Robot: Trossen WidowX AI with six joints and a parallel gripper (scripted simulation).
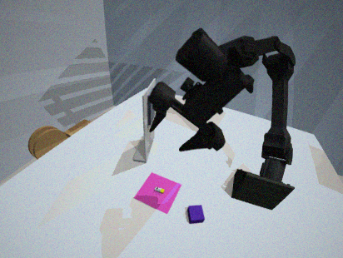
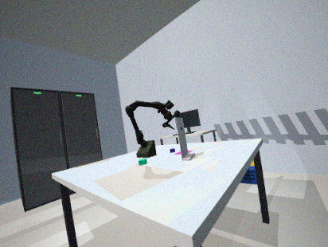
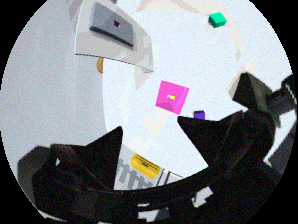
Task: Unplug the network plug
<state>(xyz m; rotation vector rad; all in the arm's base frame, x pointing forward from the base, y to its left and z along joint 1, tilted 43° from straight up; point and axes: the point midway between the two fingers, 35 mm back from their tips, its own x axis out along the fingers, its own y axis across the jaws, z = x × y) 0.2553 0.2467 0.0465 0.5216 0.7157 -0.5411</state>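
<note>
A black robot arm (image 1: 278, 104) stands on a dark base plate (image 1: 250, 195) at about 4 o'clock on a pale surface (image 1: 75, 208). The arm rises, bends over at the top and reaches back toward the middle of the scene. Its tool (image 1: 175, 133) hangs in the air above the surface, its two pointed fingers (image 1: 157, 121) spread wide apart with nothing between them.

The small white and yellow plug (image 1: 159, 190) lies flat on the surface inside the pink square (image 1: 166, 200), near the square's middle, well below the tool and apart from it. In the wrist view the plug (image 3: 172, 96) shows as a small pale fleck on the pink patch.

An upright grey panel (image 1: 146, 125) stands at about 11 o'clock from the square, just beside the nearer finger. A purple block (image 1: 195, 213) rests at 4 o'clock from the square, near its corner. A green block (image 2: 142, 162) sits farther off, near the arm's base
</note>
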